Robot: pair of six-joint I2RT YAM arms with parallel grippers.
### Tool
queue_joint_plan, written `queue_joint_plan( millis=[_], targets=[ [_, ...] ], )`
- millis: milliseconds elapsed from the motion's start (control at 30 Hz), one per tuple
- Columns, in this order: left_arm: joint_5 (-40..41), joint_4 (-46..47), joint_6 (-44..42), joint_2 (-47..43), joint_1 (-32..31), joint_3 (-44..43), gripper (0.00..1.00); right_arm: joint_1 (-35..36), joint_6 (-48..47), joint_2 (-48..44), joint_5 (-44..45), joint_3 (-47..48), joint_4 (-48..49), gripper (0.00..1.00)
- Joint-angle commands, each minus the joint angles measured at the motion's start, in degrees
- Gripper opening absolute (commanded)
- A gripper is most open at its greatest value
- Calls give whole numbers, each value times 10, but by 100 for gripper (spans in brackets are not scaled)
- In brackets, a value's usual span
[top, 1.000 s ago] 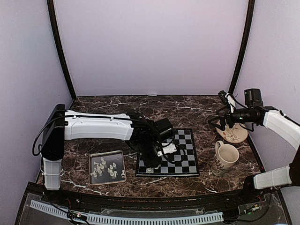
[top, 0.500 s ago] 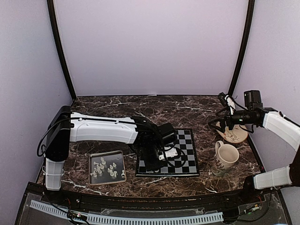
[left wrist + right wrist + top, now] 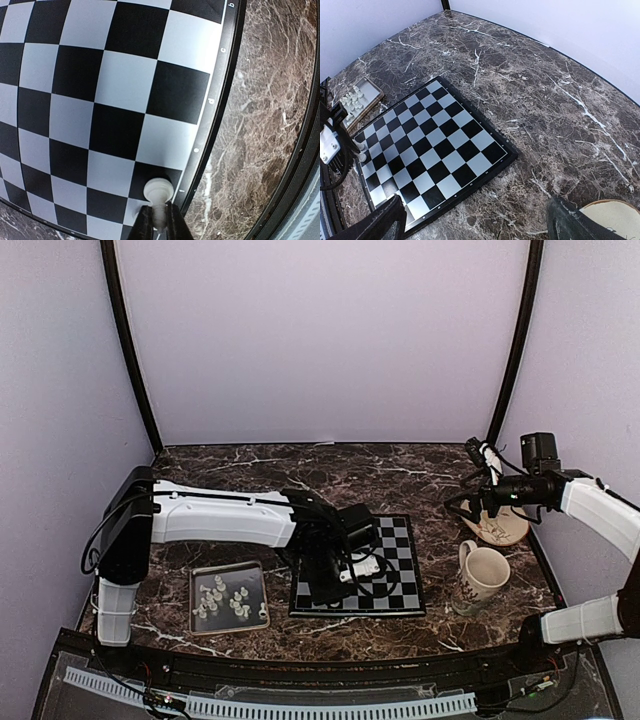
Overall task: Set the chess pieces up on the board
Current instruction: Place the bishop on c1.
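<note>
Top view: my left gripper (image 3: 322, 592) hangs low over the near-left corner of the board (image 3: 395, 575). The chess pieces (image 3: 225, 598) sit in a tray (image 3: 193, 602) just to its left. My right gripper (image 3: 480, 502) hovers above a plate (image 3: 510, 532), with a mug (image 3: 483, 575) nearer my base.

Left wrist view: left fingers (image 3: 145, 225) pinched tight on a white piece (image 3: 159, 191), over a dark square by the board's edge.

Right wrist view: right fingers (image 3: 382, 222) spread wide, holding nothing, the board ahead and below.
</note>
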State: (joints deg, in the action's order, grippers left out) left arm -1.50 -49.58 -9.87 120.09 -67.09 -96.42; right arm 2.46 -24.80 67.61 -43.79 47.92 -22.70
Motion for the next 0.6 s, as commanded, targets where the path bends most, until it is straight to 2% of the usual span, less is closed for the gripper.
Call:
queue_joint_plan(
  millis=[0, 567],
  targets=[
    [4, 1, 1, 7, -3, -11, 10, -2, -3, -4, -9, -5, 10, 97],
    [20, -1, 10, 2, -3, -22, 25, -2, 10, 2, -15, -1, 13, 98]
  ],
)
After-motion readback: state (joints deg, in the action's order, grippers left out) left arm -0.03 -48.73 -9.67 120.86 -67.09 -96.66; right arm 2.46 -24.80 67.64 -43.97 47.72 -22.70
